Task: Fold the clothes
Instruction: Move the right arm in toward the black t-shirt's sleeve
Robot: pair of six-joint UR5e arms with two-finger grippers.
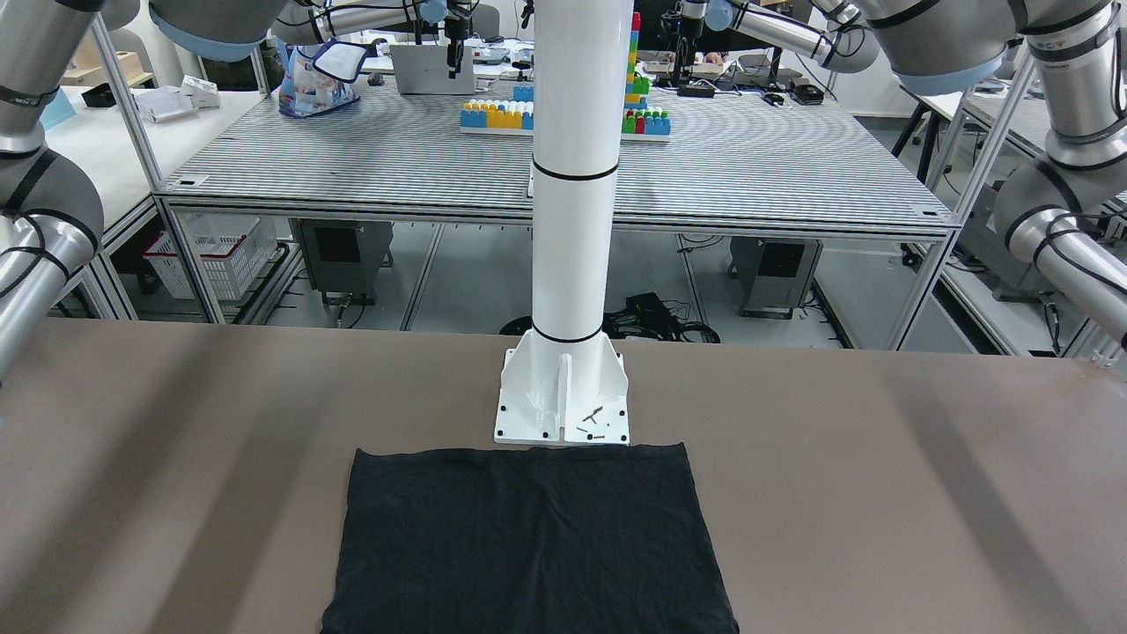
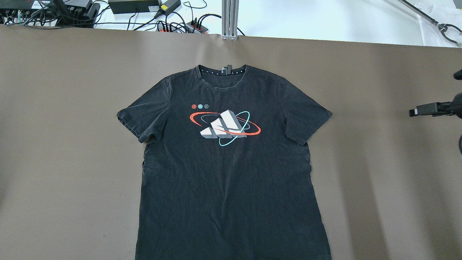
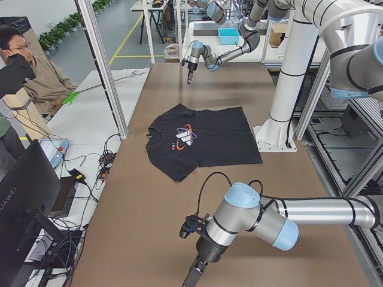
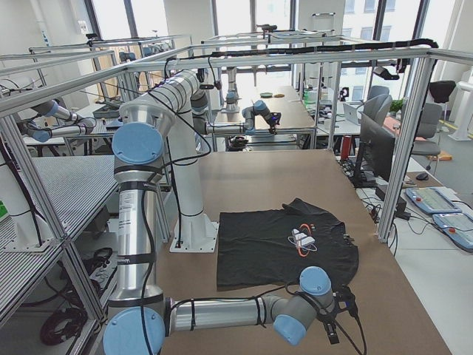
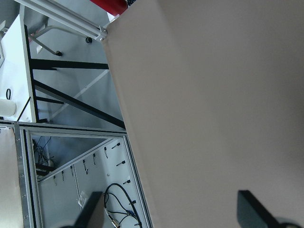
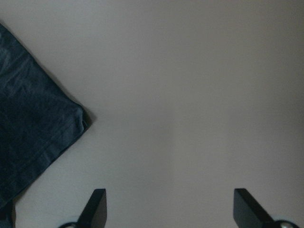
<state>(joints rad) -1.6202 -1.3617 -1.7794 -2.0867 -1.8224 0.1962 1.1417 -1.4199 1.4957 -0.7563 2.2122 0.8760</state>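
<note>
Fabric looks thin and limp, so we'd pinch a hem of the black T-shirt; left gripper and right gripper hold their fingers apart.

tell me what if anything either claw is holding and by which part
Nothing is held. The left claw and the right claw are both open above the table, and the black t-shirt lies flat, untouched.

Bright, even light; soft diagonal shadows across the table; right pincer slightly out of focus.
</note>
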